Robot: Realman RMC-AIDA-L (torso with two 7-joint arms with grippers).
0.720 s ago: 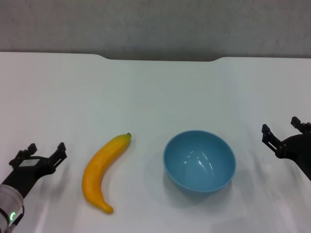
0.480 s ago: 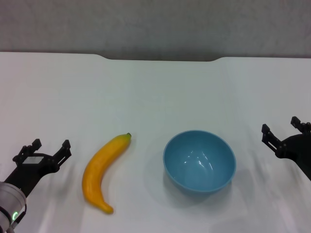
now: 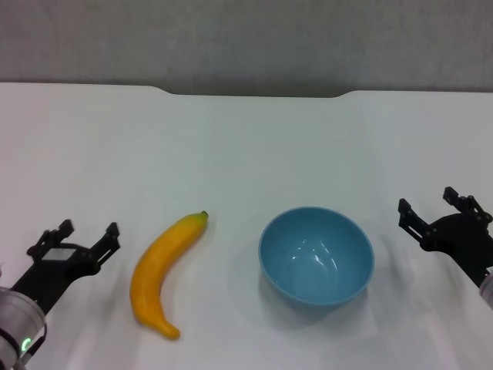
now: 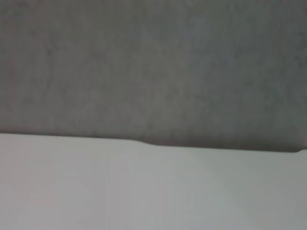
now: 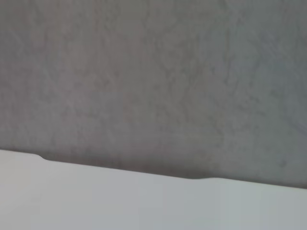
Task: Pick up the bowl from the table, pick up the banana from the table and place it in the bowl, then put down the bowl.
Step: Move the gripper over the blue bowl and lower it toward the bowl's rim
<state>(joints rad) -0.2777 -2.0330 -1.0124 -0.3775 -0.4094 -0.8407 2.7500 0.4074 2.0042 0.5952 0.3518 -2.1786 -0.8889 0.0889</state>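
Nearest the robot's body, at the lower corners of the head view, both arms reach over the plain white, smooth table (image 3: 246, 146). On the left, the black left gripper (image 3: 83, 237) hangs with its fingers spread apart and nothing between them, just beside the long, curved, smooth yellow-orange banana (image 3: 160, 271) but not touching it. On the right, the black right gripper (image 3: 434, 208) is likewise spread and empty, near the round, deep, glossy light-blue bowl (image 3: 316, 255) with bare table between them.

Each gripper sits on the outer side of one object, which suggests a split of work: the right arm for the bowl, the left for the banana. The fingers stand wide, probably so each can close over its object, a rim on one side and the fruit's thick middle on the other.

Banana and bowl lie side by side in the near middle of the table, close but apart. The banana lies flat with its small greenish-dark stem tip pointing away from the robot and toward the bowl; the bowl stands upright and holds nothing. No step of the task looks done yet.

Farther off, the table runs bare to its far edge, where a shallow notch (image 3: 254, 94) is cut. Beyond it is a grey wall (image 3: 246, 38), and both wrist views show only that edge and wall.
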